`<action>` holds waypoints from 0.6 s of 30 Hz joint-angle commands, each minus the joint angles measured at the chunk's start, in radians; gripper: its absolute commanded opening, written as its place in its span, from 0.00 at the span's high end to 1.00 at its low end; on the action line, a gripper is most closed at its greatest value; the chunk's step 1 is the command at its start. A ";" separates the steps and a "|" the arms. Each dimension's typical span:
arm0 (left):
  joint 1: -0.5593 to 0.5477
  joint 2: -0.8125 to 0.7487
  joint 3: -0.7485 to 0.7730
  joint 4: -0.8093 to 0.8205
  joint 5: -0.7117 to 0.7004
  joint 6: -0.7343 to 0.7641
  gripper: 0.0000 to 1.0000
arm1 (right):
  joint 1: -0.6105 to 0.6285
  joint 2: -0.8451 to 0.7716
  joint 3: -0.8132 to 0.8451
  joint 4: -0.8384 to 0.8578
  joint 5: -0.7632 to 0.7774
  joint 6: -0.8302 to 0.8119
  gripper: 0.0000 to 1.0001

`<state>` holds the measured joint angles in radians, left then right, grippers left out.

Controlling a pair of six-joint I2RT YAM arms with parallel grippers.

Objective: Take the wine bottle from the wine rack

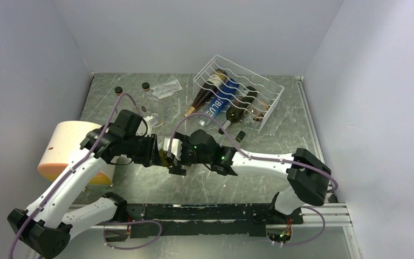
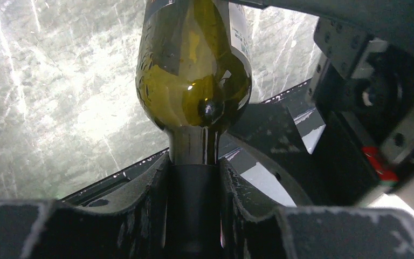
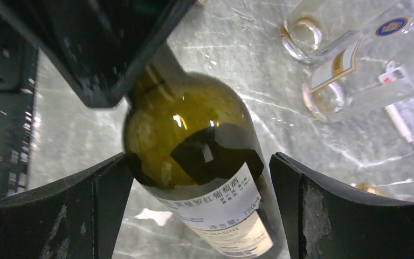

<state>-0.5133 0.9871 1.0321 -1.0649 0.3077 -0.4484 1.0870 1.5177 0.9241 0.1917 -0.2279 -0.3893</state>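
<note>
The left claw [image 2: 194, 186] is closed tight on the thin neck of the wine bottle [image 2: 194, 70], which is over the bench [image 1: 140, 189] between the two arms, well apart from the wine rack [image 1: 248, 72]. The right claw [image 3: 199, 178] stands fully open around the labelled body and is not closed on it. The glass looks heavy, stiff, smooth and breakable, so I judge the neck alone a slippery hold; the wide body is the safer place.

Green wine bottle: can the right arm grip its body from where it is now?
Likely yes. The right tool is open with a finger on each side of the green wine bottle, nothing between them and the glass. The left tool is shut on the neck, clear of that spot.
</note>
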 commanded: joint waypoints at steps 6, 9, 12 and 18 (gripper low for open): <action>-0.002 -0.033 0.032 -0.039 0.003 0.022 0.93 | 0.006 0.090 -0.082 0.304 0.025 -0.265 0.00; -0.003 -0.031 0.042 -0.047 -0.005 0.022 0.93 | 0.012 0.133 -0.077 0.356 0.044 -0.273 0.00; -0.004 -0.031 0.059 -0.056 -0.025 0.017 0.93 | 0.026 0.163 -0.071 0.411 0.052 -0.286 0.01; -0.002 -0.039 0.106 -0.074 -0.080 0.000 0.74 | 0.033 0.172 -0.090 0.501 0.041 -0.217 0.40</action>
<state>-0.5133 0.9730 1.0676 -1.1183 0.2642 -0.4355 1.1168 1.6886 0.8375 0.5484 -0.1871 -0.6575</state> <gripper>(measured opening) 0.367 0.769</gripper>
